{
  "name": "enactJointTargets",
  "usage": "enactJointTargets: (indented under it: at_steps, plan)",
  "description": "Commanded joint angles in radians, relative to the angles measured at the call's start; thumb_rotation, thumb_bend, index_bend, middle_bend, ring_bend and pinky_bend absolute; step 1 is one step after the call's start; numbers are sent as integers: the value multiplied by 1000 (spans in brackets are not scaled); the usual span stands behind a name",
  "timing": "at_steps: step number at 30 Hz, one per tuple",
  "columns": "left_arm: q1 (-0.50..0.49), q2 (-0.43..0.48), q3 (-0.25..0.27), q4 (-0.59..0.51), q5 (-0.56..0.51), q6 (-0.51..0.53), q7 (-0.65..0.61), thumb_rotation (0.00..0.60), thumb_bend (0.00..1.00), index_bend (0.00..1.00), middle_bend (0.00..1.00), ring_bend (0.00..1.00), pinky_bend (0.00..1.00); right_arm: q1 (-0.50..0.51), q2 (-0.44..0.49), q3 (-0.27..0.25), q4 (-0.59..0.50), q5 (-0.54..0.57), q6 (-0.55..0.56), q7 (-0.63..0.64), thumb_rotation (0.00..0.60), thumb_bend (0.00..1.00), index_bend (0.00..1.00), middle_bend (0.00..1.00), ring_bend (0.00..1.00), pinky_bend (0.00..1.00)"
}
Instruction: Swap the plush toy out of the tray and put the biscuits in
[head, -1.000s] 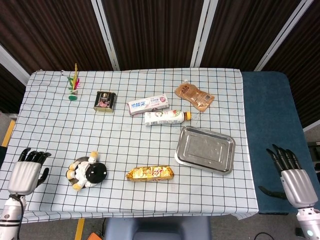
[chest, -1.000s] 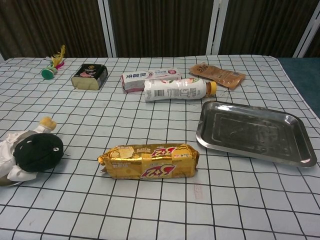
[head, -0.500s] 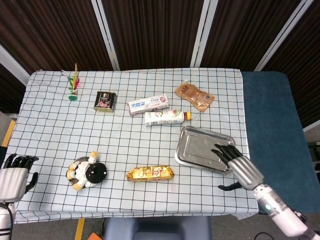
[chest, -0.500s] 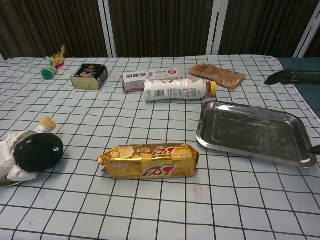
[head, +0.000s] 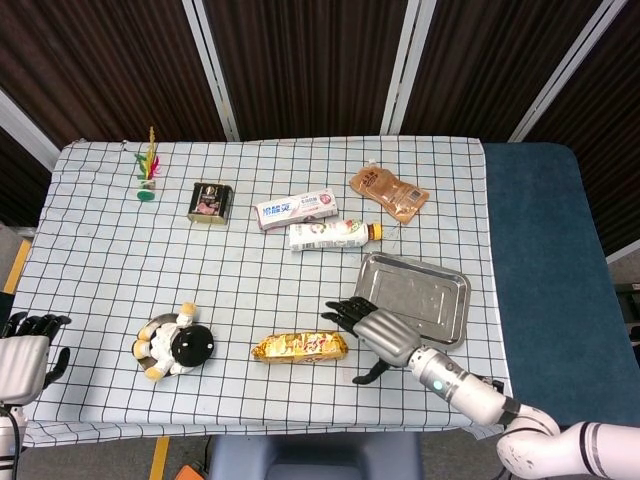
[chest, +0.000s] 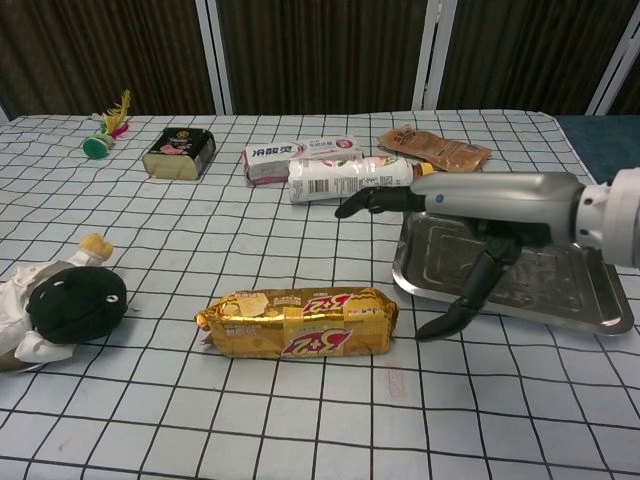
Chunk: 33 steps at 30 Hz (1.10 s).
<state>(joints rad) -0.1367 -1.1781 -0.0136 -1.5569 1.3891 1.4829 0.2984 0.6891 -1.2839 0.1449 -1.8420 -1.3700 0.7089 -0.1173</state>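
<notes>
The biscuits, a gold-wrapped pack, lie flat near the front edge of the checked worktop, lengthwise left to right. The right robot hand hovers just beside the pack's right end, not touching it, with its fingers spread and stretched toward the left and its thumb hanging down. It holds nothing. In the chest view the hand sits above the worktop, between the biscuits and the tray, with its forearm crossing over the tray's far right corner.

The tray, a shallow metal one, lies to the right of the biscuits with no object in it. The plush toy lies on the worktop to the left of the biscuits, well apart from the tray and from the right robot hand.

The left robot hand is at the far left, off the worktop's front corner, holding nothing, fingers apart and pointing up.

Further back lie a small bottle on its side, a toothpaste box, a brown pouch, a dark tin and a feathered shuttlecock.
</notes>
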Motion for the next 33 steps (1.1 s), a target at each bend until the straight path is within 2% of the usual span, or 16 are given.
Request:
enactJointTargets:
  at_steps: [1, 5, 12, 18, 21, 26, 33]
  plan:
    - [1, 4, -2, -2, 1, -6, -6, 600, 439, 317, 311, 273, 199, 44, -69, 0, 40, 76, -33, -68, 600, 129, 127, 93, 13, 141]
    - [4, 10, -5, -7, -5, -17, -16, 600, 440, 317, 312, 273, 199, 73, -126, -12, 78, 134, -32, -128, 600, 127, 162, 116, 35, 159]
    - [10, 26, -11, -21, -14, -27, -33, 600, 439, 316, 313, 273, 199, 90, -224, -35, 152, 195, 41, -236, 600, 127, 287, 213, 130, 351]
    - [13, 34, -15, -30, -14, -32, -37, 600, 438, 317, 314, 273, 199, 105, -275, -45, 183, 236, 63, -276, 600, 127, 305, 227, 141, 362]
    - [14, 37, -16, -34, -13, -36, -40, 600, 438, 316, 316, 273, 199, 109, -290, -50, 193, 238, 73, -281, 600, 126, 310, 232, 147, 371]
    - [15, 42, -17, -38, -10, -41, -46, 600, 439, 317, 321, 273, 208, 110, -321, -54, 227, 215, 100, -275, 600, 127, 355, 281, 203, 445]
    - [19, 40, -25, -35, -12, -35, -48, 600, 440, 317, 319, 273, 216, 97, -360, -65, 294, 137, 174, -277, 600, 144, 550, 412, 389, 580]
